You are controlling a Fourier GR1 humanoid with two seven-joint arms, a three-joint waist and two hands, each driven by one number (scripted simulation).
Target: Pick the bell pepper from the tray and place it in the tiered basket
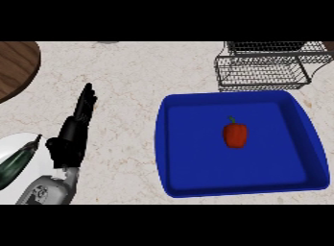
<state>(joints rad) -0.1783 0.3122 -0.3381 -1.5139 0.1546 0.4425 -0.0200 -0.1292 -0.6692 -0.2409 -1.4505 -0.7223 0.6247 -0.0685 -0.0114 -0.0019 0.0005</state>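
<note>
One hand showed for you: the left hand (74,129), fingers straight and holding nothing, left of the blue tray (171,144). The bell pepper (235,135) lay mid-tray to its right, stem pointing far. Beyond stood the tiered basket (265,67).

Bare surface (127,72) runs open across upper center. Blue tray (171,144) rim walls in the bell pepper (235,135) at right; wire tiered basket (265,67) stands just above the tray, upper right. White plate (7,149) occupies lower left.
</note>
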